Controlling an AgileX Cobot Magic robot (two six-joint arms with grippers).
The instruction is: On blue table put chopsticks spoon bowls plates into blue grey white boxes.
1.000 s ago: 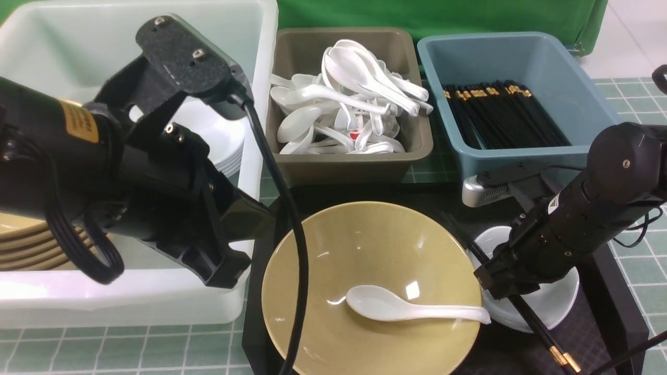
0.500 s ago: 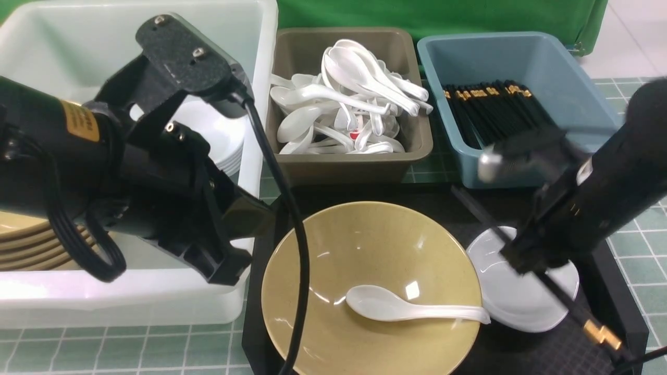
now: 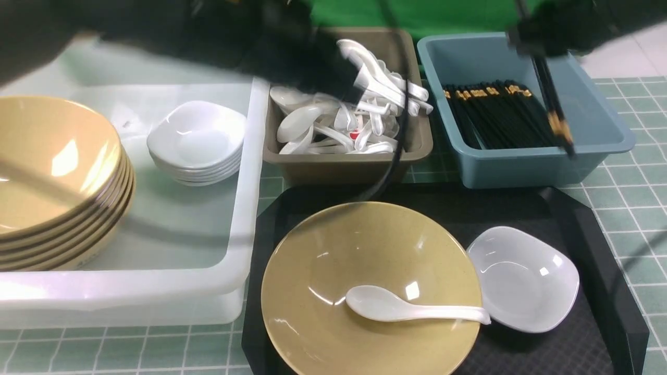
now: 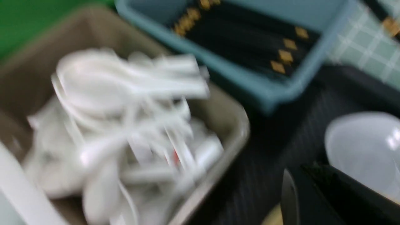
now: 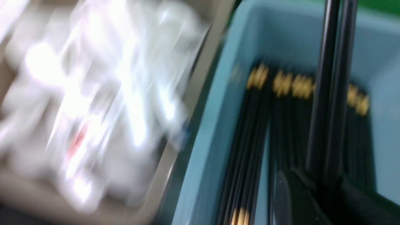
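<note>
Right gripper (image 3: 539, 36) sits high at the far right, jaws clamped on a pair of chopsticks (image 3: 552, 99). We see the pair hanging down over the blue box (image 3: 521, 169), gold bands at the low end, close above the box's right side. From the right wrist the two sticks (image 5: 331, 93) run side by side out of the jaws.

Under them a bundle of black sticks (image 3: 495, 117) lies flat in that box.

Left gripper (image 3: 333, 78) is a dark blur over the grey box (image 3: 344, 169), closed; it carries nothing. That box is heaped with white spoons (image 3: 354, 120).

Nearer us, on the black tray (image 3: 599, 260), a tan bowl (image 3: 365, 250) holds one spoon (image 3: 406, 308), with a white plate (image 3: 521, 278) just beside it.

At left, the white box (image 3: 245, 208) holds stacked bowls (image 3: 52, 172) and stacked plates (image 3: 195, 138). Everything rests on the tiled table (image 3: 641, 192).
</note>
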